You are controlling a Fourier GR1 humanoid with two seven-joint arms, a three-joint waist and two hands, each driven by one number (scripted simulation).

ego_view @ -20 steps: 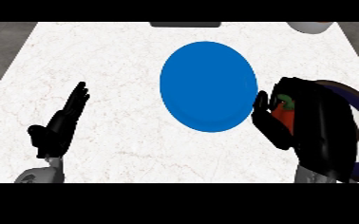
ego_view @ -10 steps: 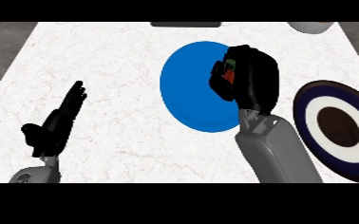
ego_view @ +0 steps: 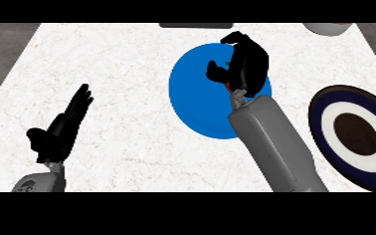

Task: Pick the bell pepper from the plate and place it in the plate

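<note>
Marble counter (ego_view: 117, 55) is bearing a blue plate (ego_view: 192, 102), above whose right half the right hand (ego_view: 248, 67) is hovering, fingers opening round the bell pepper (ego_view: 231, 83).

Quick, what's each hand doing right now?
Left hand: open, holding nothing.
Right hand: opening round the bell pepper, over the blue plate.

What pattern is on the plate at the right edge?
The plate has concentric rings: navy rim, white band, dark brown centre. Head view shows it.
</note>
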